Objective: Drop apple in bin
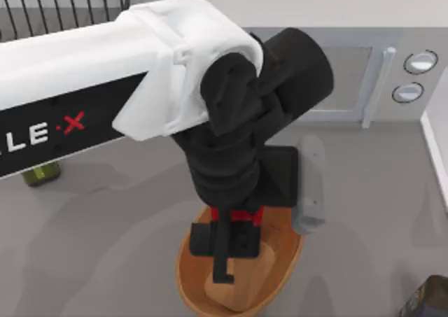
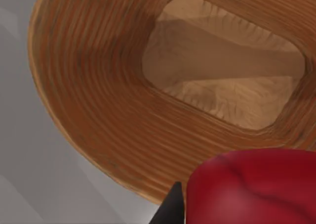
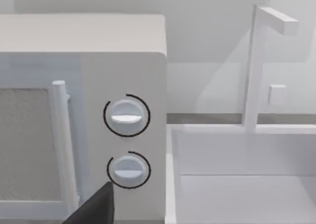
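The bin (image 1: 185, 278) is an oval orange-brown wooden basket at the table's front middle. My left arm reaches in from the left and points down over it. My left gripper (image 1: 227, 250) is shut on the apple (image 1: 238, 216), of which a strip of red shows under the black wrist. In the left wrist view the red apple (image 2: 256, 189) hangs above the bin's ribbed wall (image 2: 98, 110), near the rim, with the paler flat bottom (image 2: 222, 70) beyond. My right gripper (image 3: 94, 209) is parked, facing the microwave.
A white microwave (image 1: 350, 79) with two round knobs (image 3: 126, 116) stands at the back right, beside a white sink (image 3: 237, 184). A green bottle (image 1: 42, 171) sits at the left, a black wire rack (image 1: 63, 5) at the back left, and a dark object (image 1: 427, 299) at the front right corner.
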